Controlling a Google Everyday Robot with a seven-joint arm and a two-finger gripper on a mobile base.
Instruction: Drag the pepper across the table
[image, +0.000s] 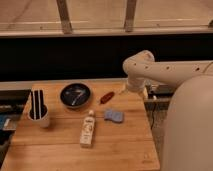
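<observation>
The pepper (106, 97) is a small dark-red chili lying on the wooden table (60, 145), near its far edge, just right of the black bowl (75, 94). My gripper (122, 92) hangs from the white arm (150, 70) that reaches in from the right. It sits just right of the pepper, high over the table's far right part, and it does not touch the pepper.
A pale blue sponge-like piece (114, 116) lies in front of the pepper. A white bottle (88, 130) lies on its side mid-table. A white cup with dark utensils (39, 109) stands at the left. The robot's white body (190, 130) fills the right side.
</observation>
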